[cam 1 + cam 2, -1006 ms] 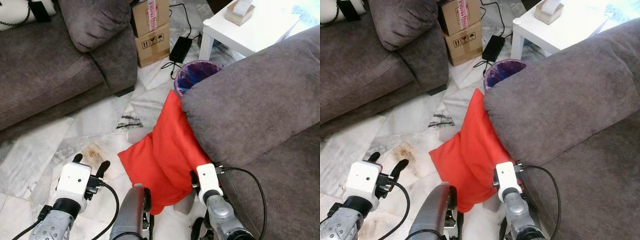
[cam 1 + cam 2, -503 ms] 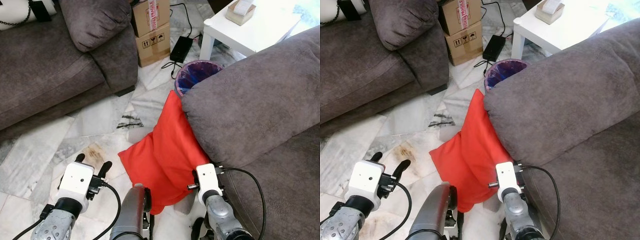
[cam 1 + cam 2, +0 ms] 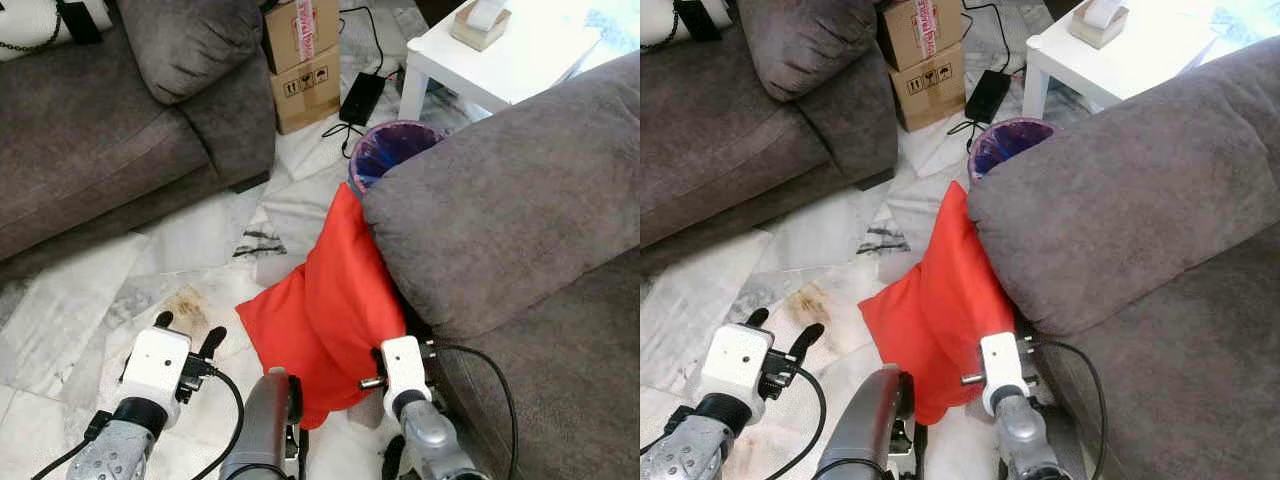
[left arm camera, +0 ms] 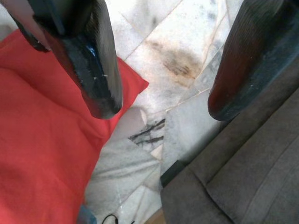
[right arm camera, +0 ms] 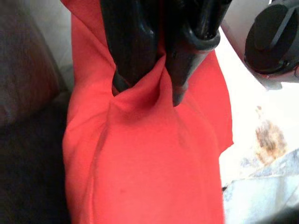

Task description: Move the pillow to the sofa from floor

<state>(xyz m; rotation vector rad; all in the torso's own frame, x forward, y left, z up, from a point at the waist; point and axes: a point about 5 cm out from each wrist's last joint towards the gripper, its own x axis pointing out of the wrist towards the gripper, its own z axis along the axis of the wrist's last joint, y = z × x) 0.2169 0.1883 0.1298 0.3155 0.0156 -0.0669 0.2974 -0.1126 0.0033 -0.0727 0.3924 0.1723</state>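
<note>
One red pillow [image 3: 325, 310] is lying on the marble floor [image 3: 200, 240], leaning against the arm of the grey sofa [image 3: 500, 210]. The right gripper [image 5: 149, 88] is pinching a fold of the pillow's fabric between its two black fingers near its lower edge. The left gripper [image 3: 187, 333] is hovering over the floor beside the pillow, fingers spread apart and holding nothing.

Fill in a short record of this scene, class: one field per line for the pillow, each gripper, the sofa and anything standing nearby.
pillow: red pillow on the marble floor, leaning against the sofa arm
right gripper: right gripper shut, pinching a fold of the pillow
left gripper: left gripper open, over the floor beside the pillow
nearby: purple bin, cardboard boxes, white table
</note>
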